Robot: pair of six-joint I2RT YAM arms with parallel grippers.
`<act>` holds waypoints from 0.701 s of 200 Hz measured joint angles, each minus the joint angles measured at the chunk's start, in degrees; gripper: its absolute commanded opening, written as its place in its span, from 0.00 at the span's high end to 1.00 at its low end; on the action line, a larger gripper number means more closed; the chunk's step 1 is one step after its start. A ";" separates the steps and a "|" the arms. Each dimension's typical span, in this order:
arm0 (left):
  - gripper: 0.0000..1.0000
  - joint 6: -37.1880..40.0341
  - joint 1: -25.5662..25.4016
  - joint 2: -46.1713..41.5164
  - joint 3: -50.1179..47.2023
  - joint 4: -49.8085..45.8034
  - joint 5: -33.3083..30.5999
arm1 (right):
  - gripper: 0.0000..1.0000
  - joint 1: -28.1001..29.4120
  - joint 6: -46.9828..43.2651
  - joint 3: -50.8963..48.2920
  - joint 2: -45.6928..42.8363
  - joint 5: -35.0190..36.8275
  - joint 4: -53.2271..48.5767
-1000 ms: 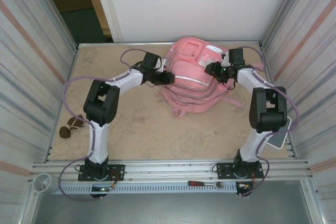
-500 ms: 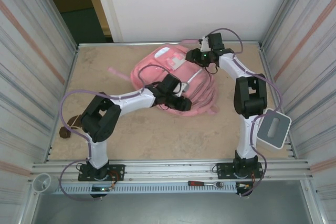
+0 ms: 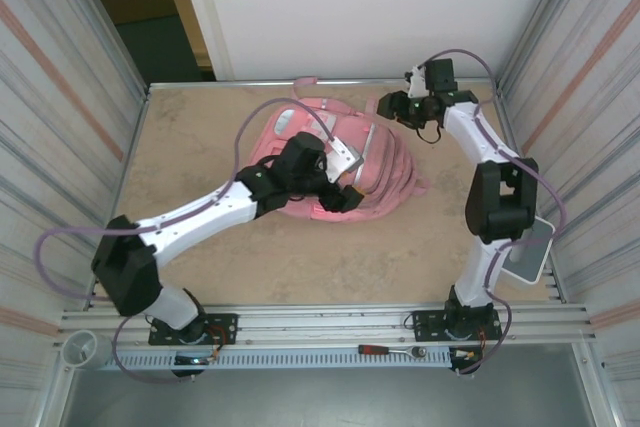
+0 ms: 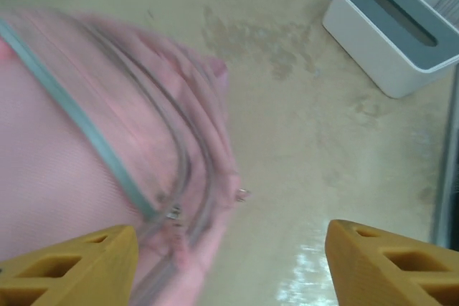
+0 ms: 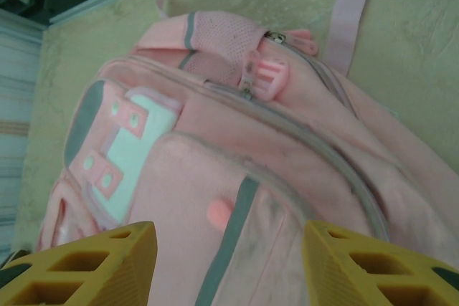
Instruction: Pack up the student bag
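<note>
Bag: the large pink fabric backpack (image 3: 385, 162) lies pockets-up at the far middle of the beige stone-look table (image 3: 200, 127).
Left gripper (image 4: 229, 270): jaws wide apart over the bag's zipped edge, holding nothing.
Right gripper (image 5: 229, 266): jaws apart above the bag's top end, empty.
Step, likely: opening a zip. Pinch the small metal zip pull (image 4: 172, 213) squarely while the other arm steadies the fabric.
Nearby: white slotted box (image 4: 394, 34), well apart.
</note>
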 measured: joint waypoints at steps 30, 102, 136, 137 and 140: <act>0.31 14.45 3.13 0.28 -0.39 1.51 -2.97 | 0.46 0.85 0.00 -9.81 -7.41 -0.46 1.84; 0.36 46.12 5.99 14.32 2.73 -1.99 -4.46 | 0.45 -4.44 -0.20 -27.08 -20.46 -0.63 1.70; 0.44 51.12 5.99 17.44 4.70 -2.34 -5.33 | 0.45 -4.74 -0.20 -30.05 -22.93 -1.51 1.07; 0.44 51.34 5.99 17.46 4.70 -2.36 -5.42 | 0.45 -4.74 -0.20 -30.16 -22.99 -1.55 1.11; 0.46 51.63 5.99 17.59 4.70 -2.34 -5.55 | 0.45 -4.74 -0.20 -30.40 -23.10 -1.64 1.09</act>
